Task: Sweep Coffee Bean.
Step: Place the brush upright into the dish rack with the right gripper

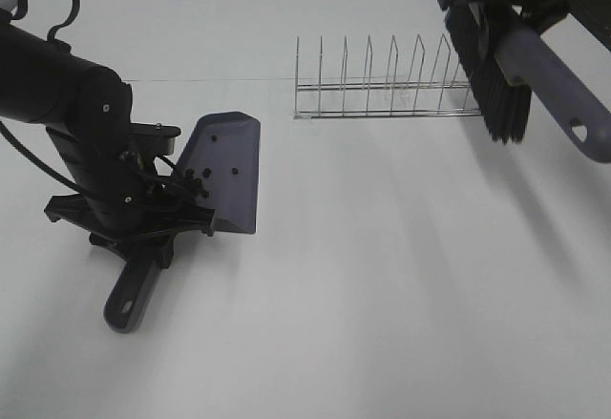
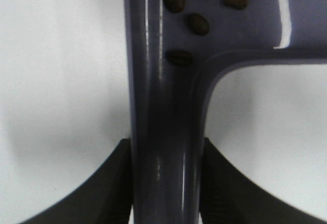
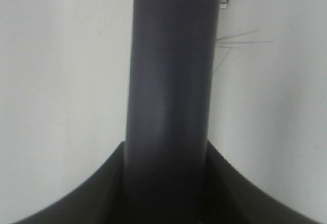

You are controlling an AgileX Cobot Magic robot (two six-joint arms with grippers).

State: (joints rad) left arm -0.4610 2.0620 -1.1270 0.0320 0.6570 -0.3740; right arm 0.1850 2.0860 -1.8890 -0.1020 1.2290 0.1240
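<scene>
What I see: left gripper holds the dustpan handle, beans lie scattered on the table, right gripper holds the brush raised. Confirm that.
Not quite: the coffee beans lie in the dustpan, not on the table, as the left wrist view shows. The rest stands: the left gripper holds the dustpan handle, the right gripper holds the brush raised.

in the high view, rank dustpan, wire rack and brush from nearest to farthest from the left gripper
1. dustpan: left side, clamped in the left gripper.
2. wire rack: back, right of centre.
3. brush: far right, in the right gripper.
</scene>
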